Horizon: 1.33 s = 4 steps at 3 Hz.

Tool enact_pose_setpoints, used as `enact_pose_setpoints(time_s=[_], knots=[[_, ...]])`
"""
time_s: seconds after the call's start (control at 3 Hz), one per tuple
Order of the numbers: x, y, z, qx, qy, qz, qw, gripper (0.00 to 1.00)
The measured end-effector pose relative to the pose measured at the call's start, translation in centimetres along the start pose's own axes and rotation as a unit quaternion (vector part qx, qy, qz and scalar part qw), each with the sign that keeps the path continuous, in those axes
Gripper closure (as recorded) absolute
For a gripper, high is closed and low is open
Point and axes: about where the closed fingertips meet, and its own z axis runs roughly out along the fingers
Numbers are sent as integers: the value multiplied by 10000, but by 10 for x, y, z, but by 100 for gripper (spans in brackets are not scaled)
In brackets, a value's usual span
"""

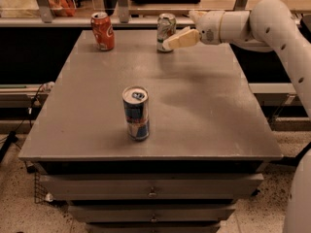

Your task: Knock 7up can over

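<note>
The 7up can (166, 31), silver-white with green markings, stands upright near the far edge of the grey table (204, 106), right of centre. My gripper (181, 38) reaches in from the right on the white arm (252, 25) and sits right against the can's right side, low on its body. I cannot tell whether it touches the can.
An orange-red can (102, 31) stands upright at the far left of the table. A slimmer blue-and-silver can (136, 113) stands upright at the front centre. Shelving and rails run behind the table's far edge. Drawers sit under the tabletop.
</note>
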Motion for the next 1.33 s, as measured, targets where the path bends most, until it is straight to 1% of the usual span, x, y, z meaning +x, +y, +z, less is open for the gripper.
enact_pose_setpoints(time_s=[0.33,0.67,1.0,1.33], knots=[[-1,-25,20,203,-61,8,9998,0],[1,-36,45,238,-57,57,9997,0],[7,-37,68,204,19,121,9997,0],[14,-37,82,207,122,180,9995,16]])
